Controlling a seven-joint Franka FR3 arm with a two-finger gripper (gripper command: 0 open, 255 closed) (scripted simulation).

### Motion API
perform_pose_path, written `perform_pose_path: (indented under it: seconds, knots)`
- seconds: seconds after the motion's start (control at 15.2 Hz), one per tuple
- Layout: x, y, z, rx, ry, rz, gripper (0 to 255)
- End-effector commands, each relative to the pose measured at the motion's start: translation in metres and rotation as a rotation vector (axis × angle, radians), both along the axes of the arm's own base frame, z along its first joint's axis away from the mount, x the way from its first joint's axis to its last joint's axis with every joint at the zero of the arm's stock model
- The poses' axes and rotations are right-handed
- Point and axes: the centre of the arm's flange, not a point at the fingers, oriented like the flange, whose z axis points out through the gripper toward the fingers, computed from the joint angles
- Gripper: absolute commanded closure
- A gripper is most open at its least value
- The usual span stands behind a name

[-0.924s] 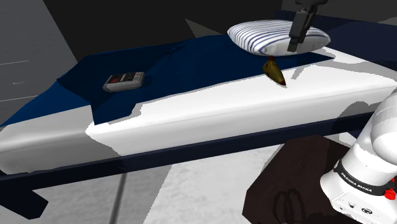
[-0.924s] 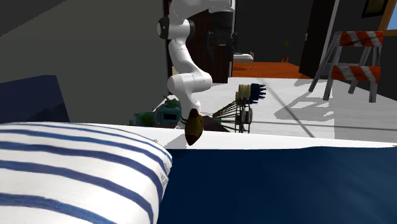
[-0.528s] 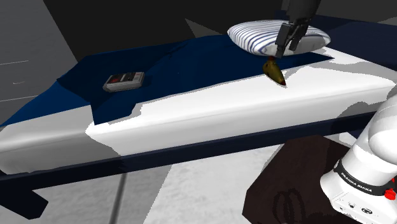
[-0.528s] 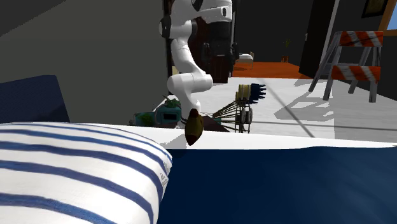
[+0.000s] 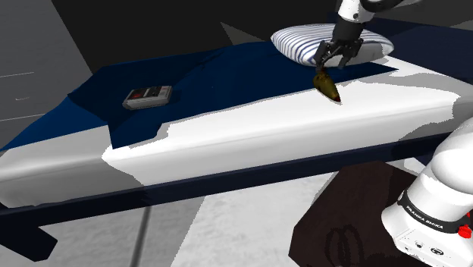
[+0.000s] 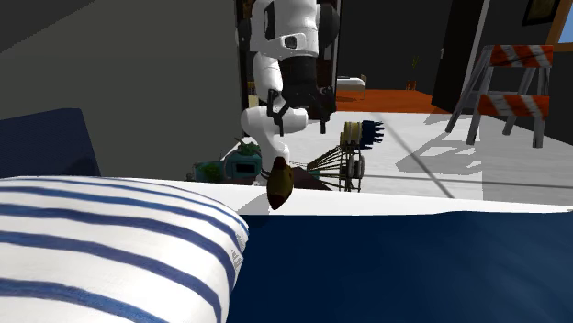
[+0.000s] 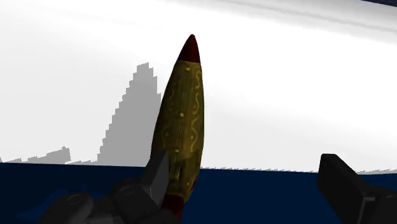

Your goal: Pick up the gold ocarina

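Note:
The gold ocarina (image 5: 327, 85) is a tapered, patterned piece with dark red ends. It lies on the bed where the blue blanket meets the white sheet, just in front of the striped pillow (image 5: 333, 39). My gripper (image 5: 333, 61) hangs open right above its pillow-side end. In the wrist view the ocarina (image 7: 181, 121) points away from the gripper (image 7: 248, 191), its near end close against one finger (image 7: 149, 191) while the other finger (image 7: 343, 186) stands well apart from it. From the second exterior view, the ocarina (image 6: 280, 182) sits at the bed's far edge below the gripper (image 6: 299, 117).
A small grey device with a red mark (image 5: 148, 97) lies on the blue blanket (image 5: 220, 80) towards the shoulder view's left. The white sheet (image 5: 303, 125) runs along the bed's front. My stand (image 5: 432, 220) is at the lower right. An orange-striped barrier (image 6: 514, 78) stands on the floor beyond.
The gripper has come down from above the pillow to just over the ocarina. The ocarina and the grey device have not moved.

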Motion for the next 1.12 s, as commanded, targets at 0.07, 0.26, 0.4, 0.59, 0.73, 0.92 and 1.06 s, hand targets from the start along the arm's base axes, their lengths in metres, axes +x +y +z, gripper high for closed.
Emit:
perform_pose_path:
  seconds: [0.07,0.26,0.4,0.59,0.73,0.92,1.06]
  knots:
    - [0.009,-0.028,-0.020,0.009,-0.055,-0.146,0]
    - [0.016,-0.055,-0.041,0.018,-0.106,-0.287,0]
    - [0.016,-0.055,-0.046,0.018,-0.106,-0.288,0]
    - [0.016,-0.055,-0.062,0.018,-0.106,-0.288,0]
    - [0.016,-0.055,-0.073,0.018,-0.106,-0.288,0]
    - [0.016,-0.055,-0.081,0.018,-0.106,-0.288,0]
    - [0.016,-0.055,-0.081,0.018,-0.106,-0.288,255]
